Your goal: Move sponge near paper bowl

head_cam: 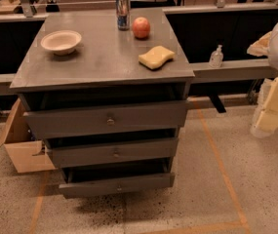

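Camera view: my gripper (273, 108) hung at the right edge, well apart from the cabinet top (104, 65); whether it was clenched or released I could not tell. The sponge (156, 56) lay near-right and the paper bowl (61, 41) far-left. The approach was not yet begun; I judged that the next move called for a reach left, down onto the sponge.

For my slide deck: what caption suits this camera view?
Sponge at the right front of the drawer cabinet top, paper bowl at left rear, claw hanging beside the cabinet, far right.
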Controlling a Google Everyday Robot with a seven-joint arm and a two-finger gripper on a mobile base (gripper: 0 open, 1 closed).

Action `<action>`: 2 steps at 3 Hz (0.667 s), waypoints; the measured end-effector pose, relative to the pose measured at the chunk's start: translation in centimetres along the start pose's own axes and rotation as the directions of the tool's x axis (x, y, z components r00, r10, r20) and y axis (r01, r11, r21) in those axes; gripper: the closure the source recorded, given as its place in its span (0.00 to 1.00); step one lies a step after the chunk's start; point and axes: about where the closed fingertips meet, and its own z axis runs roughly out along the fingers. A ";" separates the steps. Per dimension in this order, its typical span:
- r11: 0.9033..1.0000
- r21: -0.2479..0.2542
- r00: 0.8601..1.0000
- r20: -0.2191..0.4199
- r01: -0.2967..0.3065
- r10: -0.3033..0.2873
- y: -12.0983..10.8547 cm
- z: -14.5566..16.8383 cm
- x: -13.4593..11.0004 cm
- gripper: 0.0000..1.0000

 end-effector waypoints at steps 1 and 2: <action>1.000 0.000 1.000 0.000 0.000 0.000 0.0 0.0 0.0 0.00; 0.995 0.071 0.997 0.021 -0.070 0.069 -2.1 0.6 -0.7 0.00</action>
